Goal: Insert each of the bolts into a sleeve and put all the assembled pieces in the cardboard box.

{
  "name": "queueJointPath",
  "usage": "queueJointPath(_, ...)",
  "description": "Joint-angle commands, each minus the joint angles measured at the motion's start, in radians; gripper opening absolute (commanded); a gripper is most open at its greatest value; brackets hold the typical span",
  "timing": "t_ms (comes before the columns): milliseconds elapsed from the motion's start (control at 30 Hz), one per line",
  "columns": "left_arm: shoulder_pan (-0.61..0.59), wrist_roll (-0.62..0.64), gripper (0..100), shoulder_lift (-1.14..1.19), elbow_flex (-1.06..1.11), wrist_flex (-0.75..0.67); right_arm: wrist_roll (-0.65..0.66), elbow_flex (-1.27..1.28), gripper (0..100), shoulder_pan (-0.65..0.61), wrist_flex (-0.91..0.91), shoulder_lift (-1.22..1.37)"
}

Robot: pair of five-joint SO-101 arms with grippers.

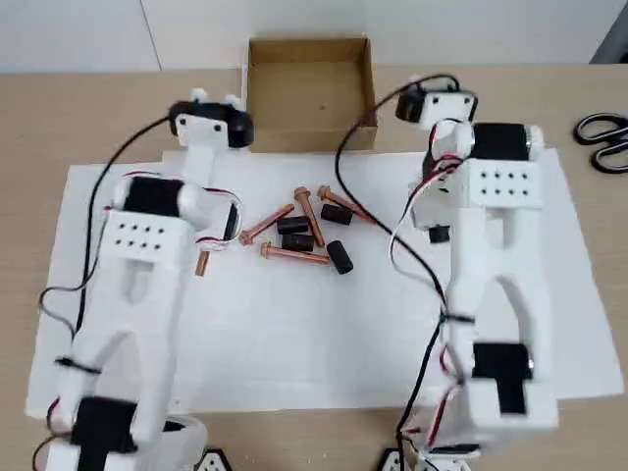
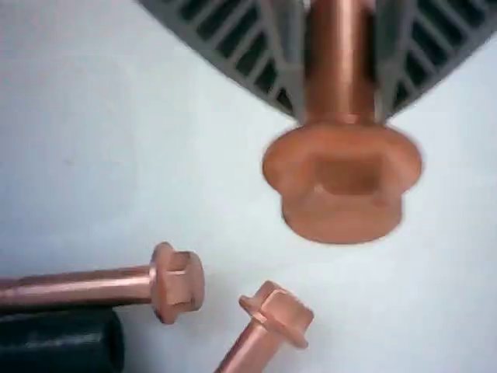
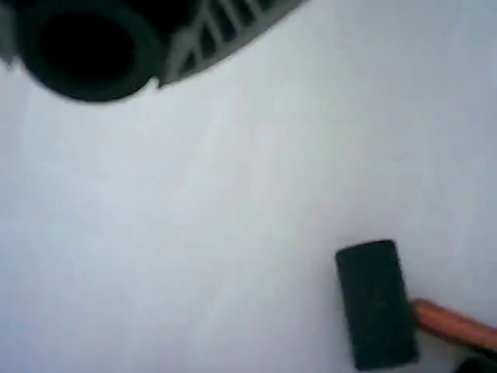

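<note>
A copper bolt [image 2: 342,179] is clamped by its shank in my left gripper [image 2: 339,54], head end sticking out; from above this bolt [image 1: 201,263] hangs at the left side of the white paper. My right gripper [image 3: 93,39] is shut on a black sleeve [image 3: 85,47] with its hollow end showing, seen from above [image 1: 439,234] right of the pile. Several loose bolts [image 1: 294,254] and black sleeves [image 1: 340,257] lie mid-paper between the arms. The open cardboard box [image 1: 309,59] stands at the back centre.
A white paper sheet [image 1: 294,343] covers the tabletop under both arms. Scissors [image 1: 603,137] lie at the far right. Cables [image 1: 392,235] trail from the right arm across the paper near the pile. Two bolt heads [image 2: 177,281] and a sleeve [image 2: 58,342] lie near the left gripper.
</note>
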Motion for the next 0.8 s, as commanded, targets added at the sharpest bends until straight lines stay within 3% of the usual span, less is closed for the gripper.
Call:
queueJointPath(0,0.003,0.003,1,-0.106,-0.048,0.054,-0.002,-0.005,0.3,-0.062,0.013,-0.213)
queueJointPath(233,0.003,0.008,1,-0.206,-0.045,0.089,-0.008,0.176,0.3,-0.208,0.008,-0.479)
queueJointPath(433,0.003,0.135,1,-0.278,-0.044,0.048,-0.008,0.359,0.3,-0.217,-0.045,-0.657)
queueJointPath(767,0.009,0.143,1,-0.290,-0.044,-0.018,-0.009,0.770,0.3,-0.216,-0.369,-0.903)
